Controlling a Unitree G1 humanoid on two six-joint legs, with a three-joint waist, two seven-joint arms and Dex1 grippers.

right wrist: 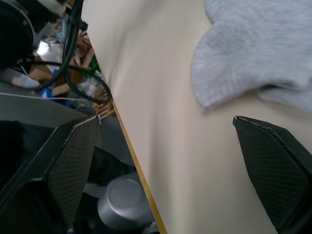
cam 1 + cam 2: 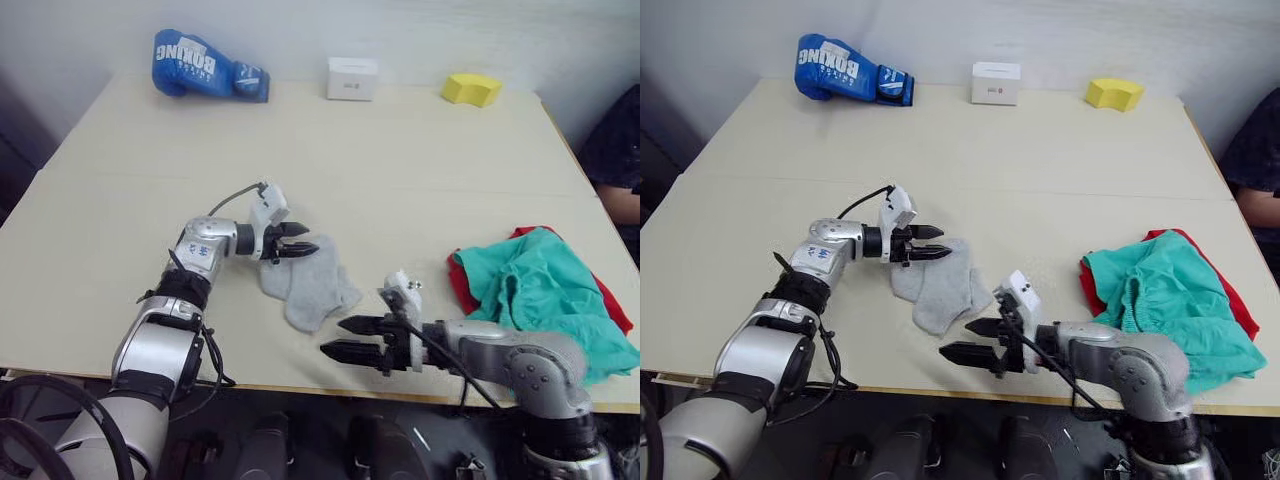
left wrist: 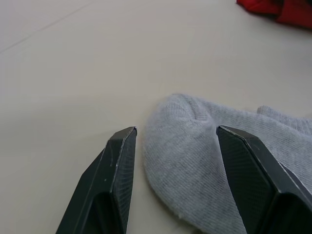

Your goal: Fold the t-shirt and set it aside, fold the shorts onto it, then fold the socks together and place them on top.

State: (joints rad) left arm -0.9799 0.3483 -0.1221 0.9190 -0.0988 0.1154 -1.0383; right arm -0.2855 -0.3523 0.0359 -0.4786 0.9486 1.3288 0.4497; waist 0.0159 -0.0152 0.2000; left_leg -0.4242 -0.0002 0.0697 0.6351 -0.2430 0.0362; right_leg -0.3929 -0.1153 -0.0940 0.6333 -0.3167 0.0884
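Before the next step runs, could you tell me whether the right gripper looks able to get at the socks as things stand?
Probably yes: the right gripper is open just short of the socks, with only bare table between.

The small light grey knit socks [image 2: 308, 283] lie flat and overlapping near the table's front edge. Well apart to their right, the teal-green soft cloth shorts [image 2: 540, 290] sit crumpled on the bright red cloth t-shirt [image 2: 612, 303], whose edges peek out beneath them.
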